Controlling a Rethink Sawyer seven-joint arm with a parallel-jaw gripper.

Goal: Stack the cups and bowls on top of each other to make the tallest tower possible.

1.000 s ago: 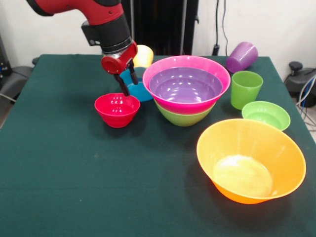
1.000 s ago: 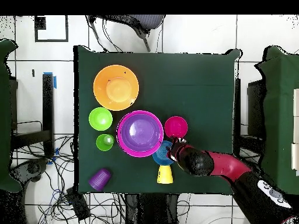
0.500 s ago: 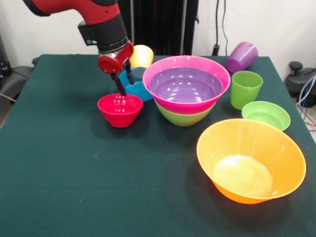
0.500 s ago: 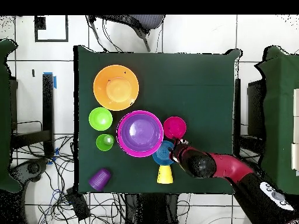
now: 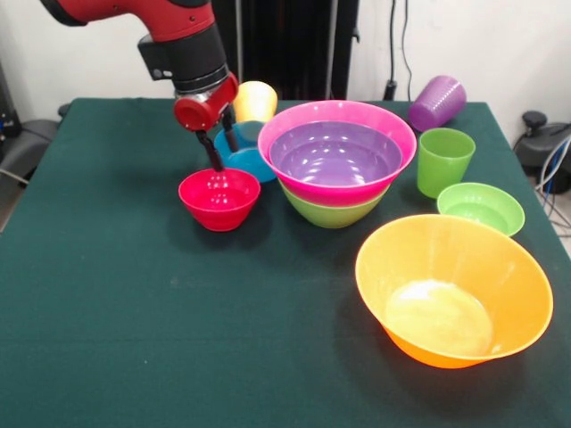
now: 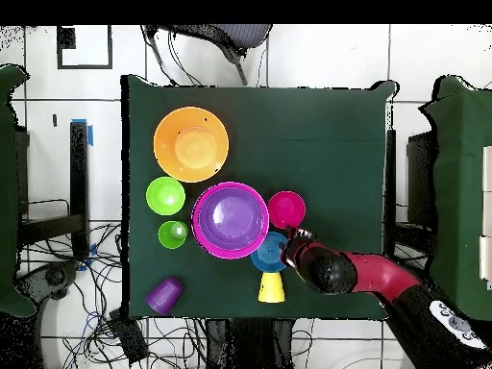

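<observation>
Above red bowl [image 5: 219, 198] rim, hand [image 5: 220, 150] spread

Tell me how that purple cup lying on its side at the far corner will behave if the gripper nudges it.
The purple cup lies on its side, so a nudge would likely roll it, curving because it tapers. It sits near the table edge, so it might roll off. It looks like thin glossy plastic, probably light and somewhat slippery.

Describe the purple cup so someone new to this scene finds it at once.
In the front view, start at the stack of bowls with the pink one on top. Beyond the green cup beside it, near the table's back edge, lies the purple cup. It is the only see-through purple one, tipped on its side.
</observation>
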